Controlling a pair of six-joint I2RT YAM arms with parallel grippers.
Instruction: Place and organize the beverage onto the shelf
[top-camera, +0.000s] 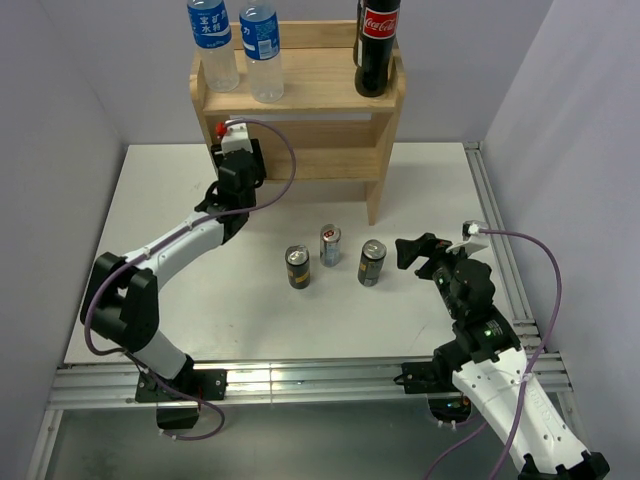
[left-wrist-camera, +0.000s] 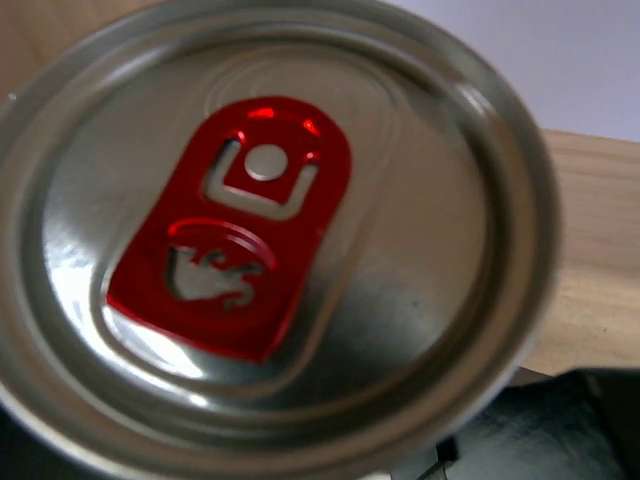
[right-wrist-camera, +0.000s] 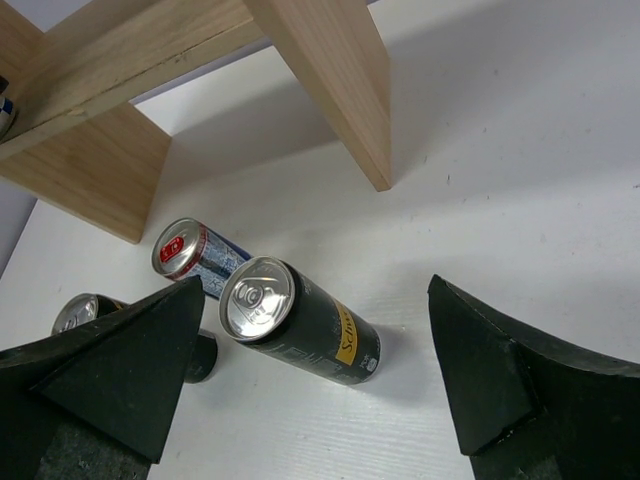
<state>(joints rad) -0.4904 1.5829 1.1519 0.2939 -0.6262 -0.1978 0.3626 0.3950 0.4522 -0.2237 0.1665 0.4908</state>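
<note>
Atop the shelf (top-camera: 322, 82) stand two water bottles (top-camera: 216, 45) and a cola bottle (top-camera: 377, 50).

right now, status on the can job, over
Left gripper shut on can, at shelf front. Right gripper open, facing dark can. Nothing seen in the way.

Top of silver can (left-wrist-camera: 440, 260), red pull tab (left-wrist-camera: 230, 235), wooden shelf (left-wrist-camera: 595, 270) behind
</note>
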